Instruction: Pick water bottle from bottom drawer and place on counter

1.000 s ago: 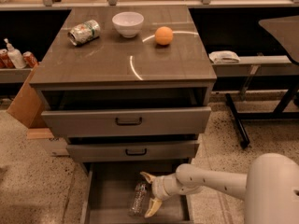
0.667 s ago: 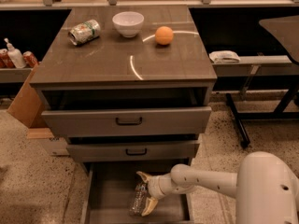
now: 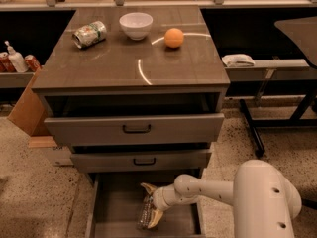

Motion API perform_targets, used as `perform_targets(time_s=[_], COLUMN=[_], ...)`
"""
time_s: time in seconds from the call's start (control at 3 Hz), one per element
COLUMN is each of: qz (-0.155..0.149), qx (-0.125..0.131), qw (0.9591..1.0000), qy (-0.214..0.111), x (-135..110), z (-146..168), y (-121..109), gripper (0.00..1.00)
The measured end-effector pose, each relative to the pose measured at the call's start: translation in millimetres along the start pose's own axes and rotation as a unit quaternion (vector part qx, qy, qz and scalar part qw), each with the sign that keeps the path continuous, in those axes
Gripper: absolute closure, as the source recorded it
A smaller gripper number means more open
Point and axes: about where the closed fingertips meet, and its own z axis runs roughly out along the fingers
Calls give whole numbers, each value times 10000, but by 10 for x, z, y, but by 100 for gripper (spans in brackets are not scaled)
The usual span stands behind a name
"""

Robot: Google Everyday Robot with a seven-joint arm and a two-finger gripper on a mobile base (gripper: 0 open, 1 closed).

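End effector (image 3: 149,205) of the one-armed robot sits low inside the bottom drawer (image 3: 117,218), its two pale fingers spread wide and holding nothing, one above and one below the water bottle (image 3: 143,215). That bottle lies on its side on the drawer floor, right against the end effector; whether a finger already touches it cannot be told. The white arm (image 3: 208,189) reaches in from the right, beneath the two wider drawers, both pulled partly out.

Up on the surface (image 3: 114,66) rest a crushed can (image 3: 89,33), a white bowl (image 3: 135,25) and an orange (image 3: 174,37), with bare room toward the front edge.

Small, clear and crinkled, the bottle looks light and thin-walled, likely to buckle or squirt free under a hard squeeze, and its smooth plastic may slide between the fingers. A hold across the middle of the body, fingers on opposite sides rather than at cap and base, looks the surest, with a moderate squeeze. Lying loose, it could also roll away if nudged off-centre, and the lift must clear the drawer fronts overhead.
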Motion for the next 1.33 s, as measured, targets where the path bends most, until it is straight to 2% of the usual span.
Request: perform_targets(time_s=[0.67, 1.33], qz=[-210, -88], qx=[-104, -198], qw=[9992, 9991], qy=[327, 377], x=[98, 284], z=[315, 534], y=[-6, 20], gripper=[0, 0])
